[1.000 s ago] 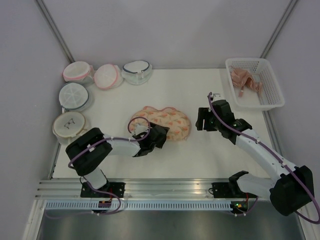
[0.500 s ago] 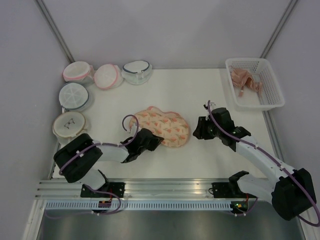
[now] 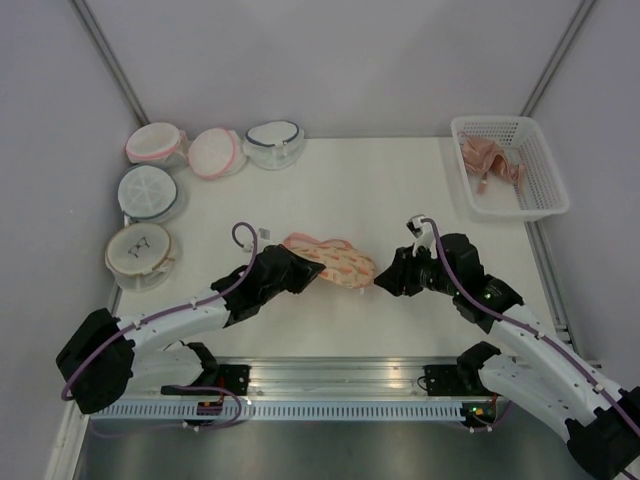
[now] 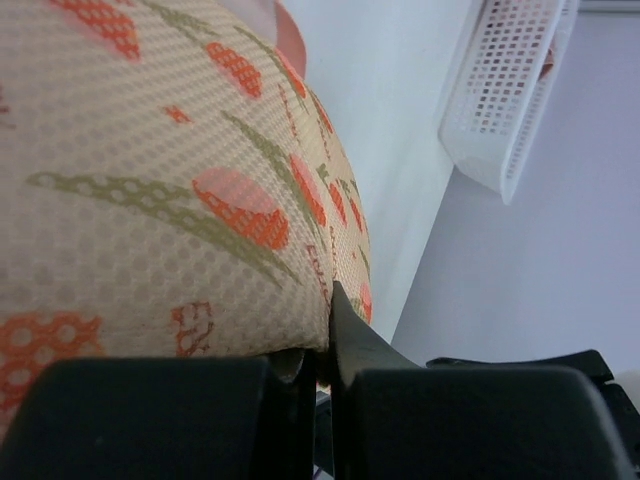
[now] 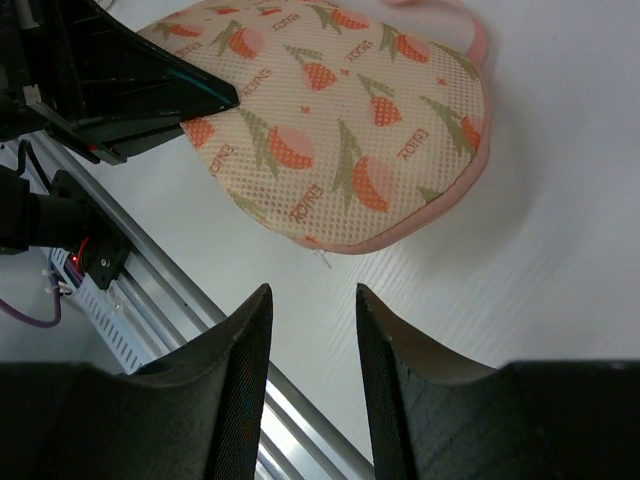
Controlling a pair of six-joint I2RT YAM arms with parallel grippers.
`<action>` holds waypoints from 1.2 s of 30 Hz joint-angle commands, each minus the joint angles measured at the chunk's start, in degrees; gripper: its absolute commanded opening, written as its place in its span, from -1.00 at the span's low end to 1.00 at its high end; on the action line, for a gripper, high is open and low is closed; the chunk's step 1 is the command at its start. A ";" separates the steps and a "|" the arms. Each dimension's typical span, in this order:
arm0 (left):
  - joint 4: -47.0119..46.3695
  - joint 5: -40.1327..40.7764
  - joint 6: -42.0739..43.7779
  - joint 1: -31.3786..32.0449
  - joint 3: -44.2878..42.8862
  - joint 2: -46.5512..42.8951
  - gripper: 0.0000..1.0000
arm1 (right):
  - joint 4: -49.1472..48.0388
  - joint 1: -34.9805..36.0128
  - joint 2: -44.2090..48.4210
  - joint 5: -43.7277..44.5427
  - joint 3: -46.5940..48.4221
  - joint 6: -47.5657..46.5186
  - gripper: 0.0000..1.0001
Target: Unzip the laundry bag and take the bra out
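Observation:
The laundry bag [image 3: 337, 260], cream-peach with orange print and a pink edge, lies mid-table with its left end raised. My left gripper [image 3: 303, 264] is shut on that end. In the left wrist view the printed mesh [image 4: 180, 180] fills the left part of the frame, and its edge is pinched in my left gripper [image 4: 325, 352]. My right gripper [image 3: 381, 283] stands open just off the bag's right end. The right wrist view shows the bag [image 5: 340, 120] ahead of my right gripper [image 5: 312, 296], and a small zip pull [image 5: 322, 257] pokes out of the pink edge. The bra is hidden.
Several round mesh bags [image 3: 150, 190] sit along the back left. A white basket [image 3: 548, 175] holding a peach-pink garment [image 3: 490, 160] stands at the back right. An aluminium rail [image 3: 330, 375] runs along the near edge.
My left gripper has shut on the bag's left end and lifted it, so the bag looks narrower. My right gripper has narrowed and come left to the bag's right end.

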State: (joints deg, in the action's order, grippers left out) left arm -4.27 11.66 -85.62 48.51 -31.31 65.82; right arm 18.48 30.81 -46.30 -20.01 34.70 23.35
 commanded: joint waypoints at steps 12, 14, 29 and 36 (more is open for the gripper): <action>3.92 2.67 -6.84 -0.17 -4.46 2.29 -0.96 | -6.17 6.72 1.66 2.43 -6.74 7.67 -0.13; 3.92 2.58 -7.01 -0.26 -4.81 2.38 -0.95 | -8.97 7.51 0.87 2.96 -8.68 8.46 -0.12; 3.57 -0.94 -9.73 -0.17 -4.99 3.17 -0.96 | -23.31 9.09 -12.22 8.41 -8.51 6.70 -0.09; 2.95 -1.73 -9.91 -0.08 -4.90 2.64 -0.95 | -27.80 9.09 -17.94 9.73 -7.54 6.97 -0.22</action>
State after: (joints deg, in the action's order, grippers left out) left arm 0.80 11.38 -93.62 48.49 -34.87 68.97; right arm -3.75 39.66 -63.86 -11.92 24.58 31.03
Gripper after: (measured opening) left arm 0.044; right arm 0.401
